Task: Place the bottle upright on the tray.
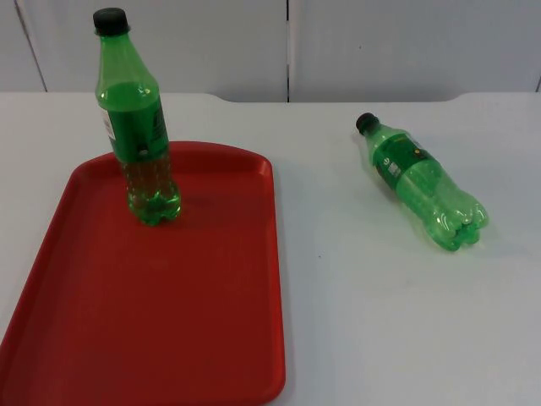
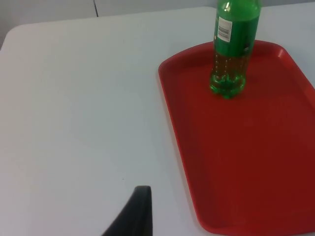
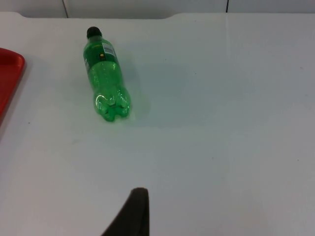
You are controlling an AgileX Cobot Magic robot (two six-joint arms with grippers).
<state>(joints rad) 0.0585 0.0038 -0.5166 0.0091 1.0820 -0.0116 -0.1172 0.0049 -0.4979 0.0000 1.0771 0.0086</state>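
One green bottle with a black cap (image 1: 139, 144) stands upright on the far part of the red tray (image 1: 169, 321). The left wrist view shows this bottle (image 2: 231, 54) on the tray (image 2: 256, 167). A second green bottle (image 1: 423, 182) lies on its side on the white table, to the right of the tray, with its cap towards the wall. The right wrist view shows this lying bottle (image 3: 105, 78) too. My left gripper (image 2: 134, 216) is over bare table beside the tray, far from the standing bottle. My right gripper (image 3: 132, 216) is over bare table, well short of the lying bottle.
The tray's edge (image 3: 7, 73) lies to the left of the lying bottle in the right wrist view. White table top (image 1: 380, 321) stretches from the tray to the right. The grey partition wall (image 1: 380, 42) closes off the table's far side.
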